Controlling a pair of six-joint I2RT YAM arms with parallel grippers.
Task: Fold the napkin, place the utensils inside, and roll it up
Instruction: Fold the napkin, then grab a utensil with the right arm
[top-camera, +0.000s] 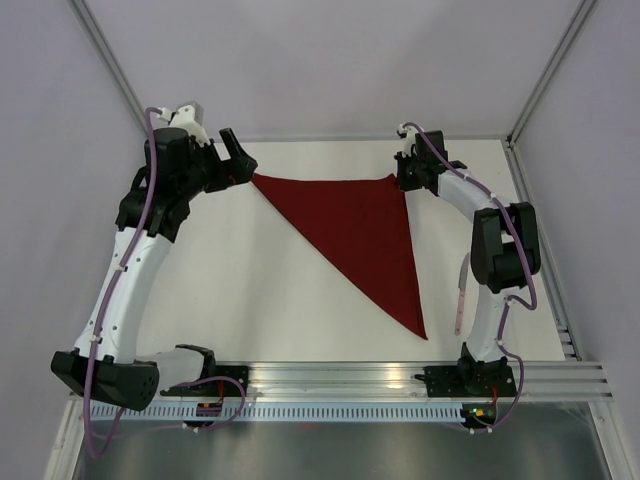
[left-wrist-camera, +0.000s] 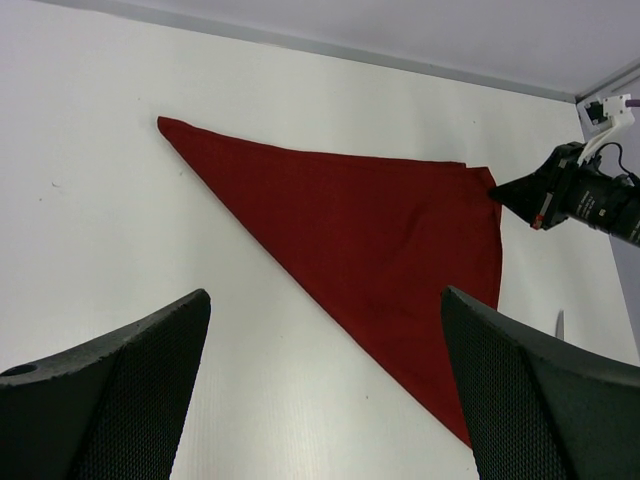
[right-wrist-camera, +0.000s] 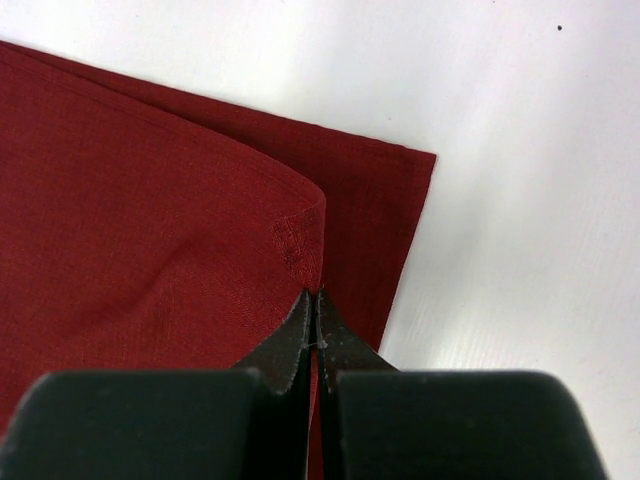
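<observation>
The napkin (top-camera: 360, 230) lies on the white table (top-camera: 250, 290) as a flat triangle, so the first fold looks done: its long edge runs from the far left corner down to a near point, and one short edge runs along the far side. The upper layer does not fully cover the lower one at the far right corner. The knife (top-camera: 459, 295) lies on the table beside the right arm, apart from the cloth, so I judge that placing it inside and rolling are not yet done. The right gripper (top-camera: 403, 178) is closed and pinches the upper layer's corner there. The left gripper (top-camera: 238, 160) hovers near the far left corner, jaws wide apart, holding nothing.
</observation>
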